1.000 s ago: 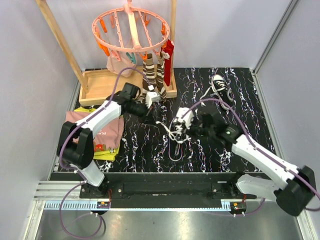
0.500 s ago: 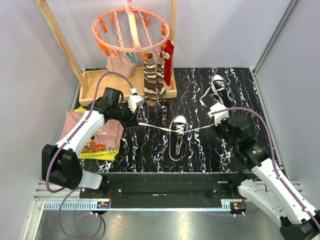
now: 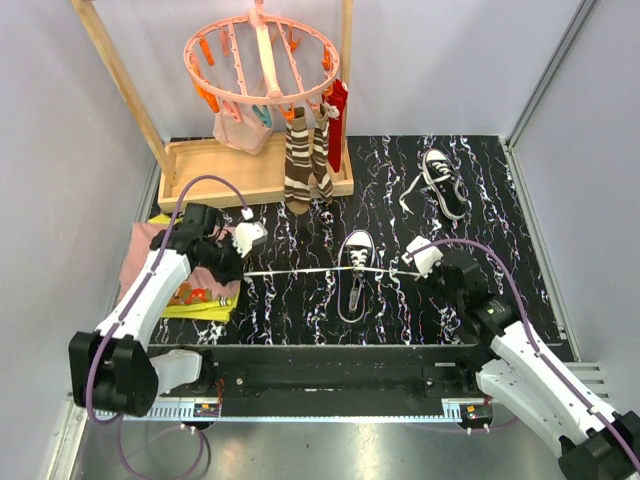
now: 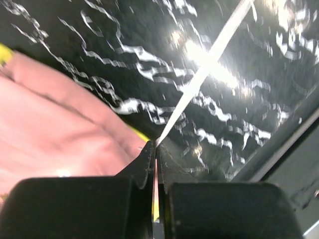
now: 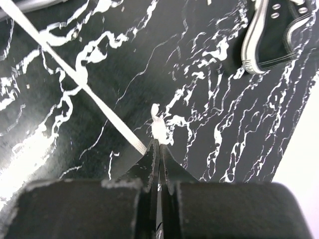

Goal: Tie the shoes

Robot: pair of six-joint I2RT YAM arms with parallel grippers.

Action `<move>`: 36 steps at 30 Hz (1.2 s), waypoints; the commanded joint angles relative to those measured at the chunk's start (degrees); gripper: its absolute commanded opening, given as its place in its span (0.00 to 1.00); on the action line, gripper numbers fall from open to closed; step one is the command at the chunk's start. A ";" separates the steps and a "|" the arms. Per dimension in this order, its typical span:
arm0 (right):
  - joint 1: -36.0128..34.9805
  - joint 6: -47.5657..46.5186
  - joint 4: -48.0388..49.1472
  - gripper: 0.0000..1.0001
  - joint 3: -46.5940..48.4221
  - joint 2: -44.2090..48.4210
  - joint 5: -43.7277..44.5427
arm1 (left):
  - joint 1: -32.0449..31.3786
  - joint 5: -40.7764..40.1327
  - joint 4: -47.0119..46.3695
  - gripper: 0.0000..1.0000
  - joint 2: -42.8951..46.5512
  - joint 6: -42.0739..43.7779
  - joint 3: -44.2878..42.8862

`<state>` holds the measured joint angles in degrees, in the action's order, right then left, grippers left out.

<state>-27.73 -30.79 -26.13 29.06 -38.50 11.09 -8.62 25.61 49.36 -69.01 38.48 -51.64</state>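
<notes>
Black white-veined table (image 3: 290,312), seemingly glossy, bears a shoe (image 3: 357,268) between pale walls (image 3: 450,60).

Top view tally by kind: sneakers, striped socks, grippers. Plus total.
Black sneakers: 2
Brown striped socks: 2
Grippers: 2 (left gripper, right gripper, each shut on the white lace)
Total: 6

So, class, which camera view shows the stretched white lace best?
The top view: the whole lace runs taut from the left gripper through the middle shoe to the right gripper. Each wrist view shows only one pinched end.
</notes>
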 commanded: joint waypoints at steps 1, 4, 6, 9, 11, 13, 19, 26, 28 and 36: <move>0.48 -4.11 2.57 0.00 -1.98 0.44 0.42 | 0.89 1.18 6.42 0.00 6.77 7.57 1.89; 0.48 -4.63 3.28 0.00 -1.47 0.53 -1.59 | 0.89 5.57 8.54 0.00 10.99 6.62 1.02; 0.48 -4.55 3.98 0.00 -0.67 0.10 -2.91 | 0.63 7.78 9.34 0.00 12.14 4.86 -1.08; 0.48 -3.58 4.16 0.00 1.34 -3.06 -5.37 | 0.54 9.20 9.52 0.00 11.10 1.69 -2.85; 0.57 -3.58 4.59 0.00 1.70 -4.30 -6.43 | 0.62 8.32 8.91 0.00 9.96 0.55 -2.94; 0.57 -4.54 5.21 0.00 1.44 -6.23 -6.26 | 0.54 6.66 6.38 0.00 8.64 -1.29 -1.80; 0.57 -7.44 7.14 0.00 -2.07 -10.71 -1.78 | 0.80 -3.26 -2.51 0.00 2.14 -4.11 3.29; 2.24 -9.99 8.64 0.00 -4.36 -10.54 3.93 | 1.50 -9.60 -7.35 0.00 -2.53 -6.84 3.30; 2.50 -9.47 8.64 0.00 -3.75 -9.93 4.64 | 2.03 -10.13 -7.97 0.00 -2.01 -6.84 3.30; 2.59 -9.29 8.38 0.00 -2.08 -10.53 2.54 | 3.88 -11.90 -7.18 0.00 2.30 -5.53 3.38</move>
<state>-26.06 -38.98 -18.00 24.80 -48.40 11.55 -5.72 17.98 43.33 -69.56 31.79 -48.18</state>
